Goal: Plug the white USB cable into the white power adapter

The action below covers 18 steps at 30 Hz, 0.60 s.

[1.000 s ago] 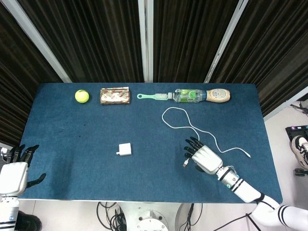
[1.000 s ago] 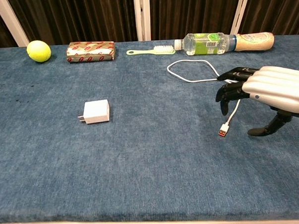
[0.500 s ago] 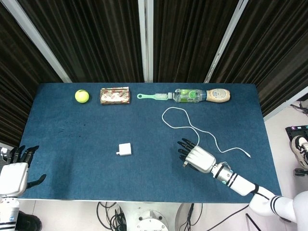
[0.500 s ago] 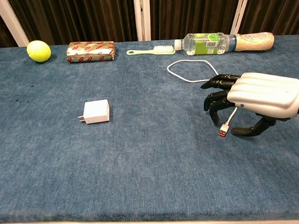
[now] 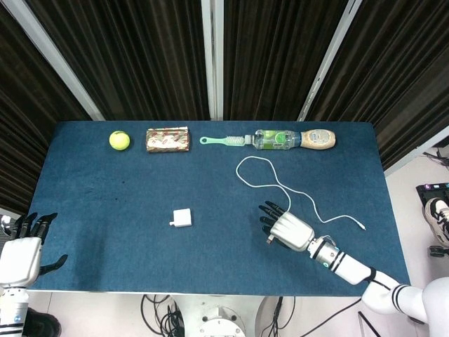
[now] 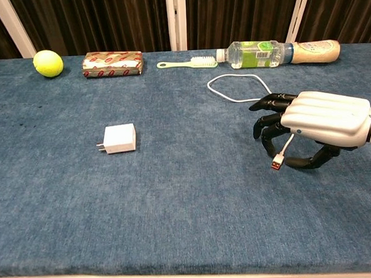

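The white power adapter (image 5: 183,217) (image 6: 119,139) lies flat near the table's middle, prongs pointing left. The white USB cable (image 5: 273,184) (image 6: 236,100) loops on the cloth at the right. Its USB plug (image 6: 277,164) (image 5: 269,241) rests on the table. My right hand (image 5: 289,230) (image 6: 323,117) arches palm-down over the cable just behind the plug, fingers on one side and thumb curled in on the other, with a gap left between them. My left hand (image 5: 21,256) hangs with spread fingers off the table's front left corner, holding nothing.
Along the far edge lie a tennis ball (image 6: 48,63), a wrapped bar (image 6: 112,63), a green brush (image 6: 188,63), a clear bottle (image 6: 255,53) and a beige bottle (image 6: 316,51). The cable's small far end (image 5: 362,227) lies right of my right hand.
My right hand slid left along the cable toward the plug and lowered. Its thumb has curled in under the palm toward the cable. The plug and the left hand have not moved.
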{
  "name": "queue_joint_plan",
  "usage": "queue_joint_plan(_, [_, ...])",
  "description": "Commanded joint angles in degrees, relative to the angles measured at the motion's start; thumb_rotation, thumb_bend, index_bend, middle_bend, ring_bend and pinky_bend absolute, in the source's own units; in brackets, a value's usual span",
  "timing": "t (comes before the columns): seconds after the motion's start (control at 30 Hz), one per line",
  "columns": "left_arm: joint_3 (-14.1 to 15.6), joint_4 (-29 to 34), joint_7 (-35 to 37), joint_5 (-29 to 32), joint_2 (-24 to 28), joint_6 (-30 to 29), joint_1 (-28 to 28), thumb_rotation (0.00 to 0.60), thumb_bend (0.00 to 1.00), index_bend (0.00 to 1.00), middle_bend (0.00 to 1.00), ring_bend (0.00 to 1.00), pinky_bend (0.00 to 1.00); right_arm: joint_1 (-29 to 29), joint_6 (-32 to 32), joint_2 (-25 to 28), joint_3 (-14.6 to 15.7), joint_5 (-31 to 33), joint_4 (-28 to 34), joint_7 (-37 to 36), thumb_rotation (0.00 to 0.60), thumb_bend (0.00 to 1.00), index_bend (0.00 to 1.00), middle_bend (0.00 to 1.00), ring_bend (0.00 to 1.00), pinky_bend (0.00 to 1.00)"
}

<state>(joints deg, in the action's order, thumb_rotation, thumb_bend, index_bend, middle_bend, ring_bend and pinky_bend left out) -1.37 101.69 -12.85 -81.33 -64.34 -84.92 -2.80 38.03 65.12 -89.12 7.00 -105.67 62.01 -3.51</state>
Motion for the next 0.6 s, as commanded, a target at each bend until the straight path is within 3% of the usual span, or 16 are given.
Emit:
queue_joint_plan(0.03, [0.0,0.0,0.0,0.0,0.0,0.0,0.0,0.6,0.15,0.12,0.14,0.04,0.0,0.1,0.0,-0.2,0.1,0.1,-0.2,0.0,0.6,0.3,0.49,0.26,0.03,0.0])
queue_joint_plan(0.6, [-0.2,0.4,0.0,-0.4,0.6,0.6,-0.5,0.6,0.15,0.12,0.14,0.04,0.0,-0.3,1.3,0.4,-0.7,2.1,1.1,0.4,0.6,0.37,0.57,0.38,0.14,0.0])
